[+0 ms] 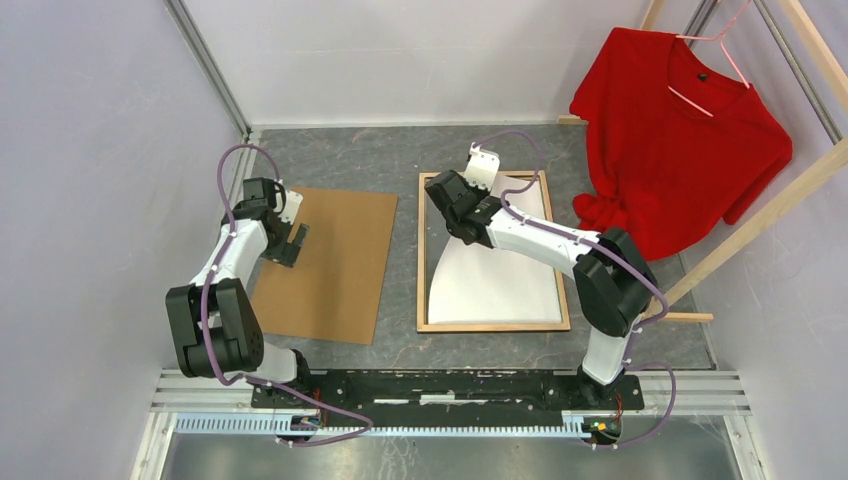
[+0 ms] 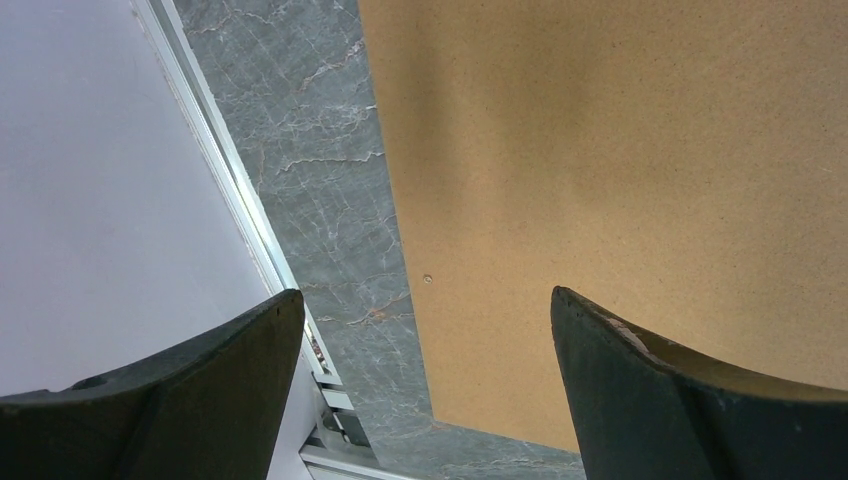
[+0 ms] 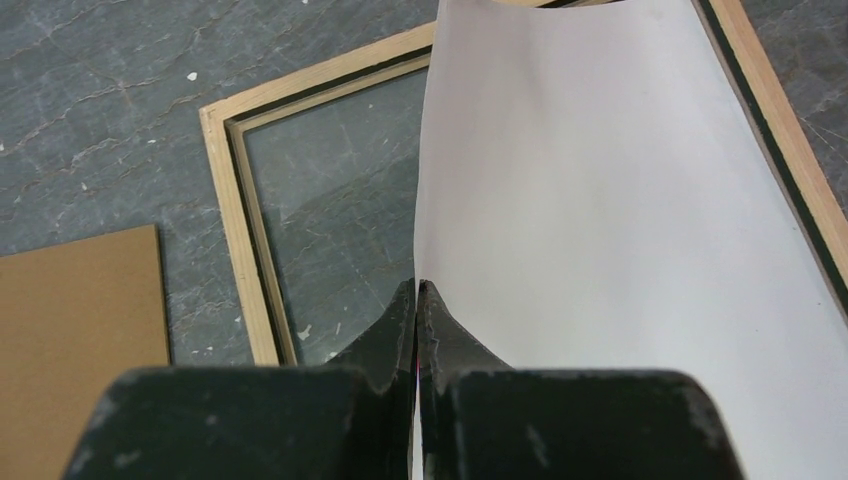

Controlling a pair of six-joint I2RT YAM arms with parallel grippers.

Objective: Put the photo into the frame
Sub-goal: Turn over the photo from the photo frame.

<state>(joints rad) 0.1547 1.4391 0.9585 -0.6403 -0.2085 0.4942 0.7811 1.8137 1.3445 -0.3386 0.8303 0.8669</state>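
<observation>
Photo (image 1: 500, 275) sits partly in frame (image 1: 492, 327), left edge pinched by right jaws, not yet flat; left jaws released.

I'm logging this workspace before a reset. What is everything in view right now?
photo: one, white back showing, curled, lying partly in the frame
frame: one, light wood back up, table centre
backing board: one, brown, flat, left of the frame
T-shirt: one, red, hanging far right
hanger: one, pink, holding the T-shirt
wooden rack: one, pale wood, right edge
table: one, grey marbled
left arm: one, white and black, jaws open over the backing board's edge
right arm: one, white and black, jaws shut on the photo's edge
</observation>
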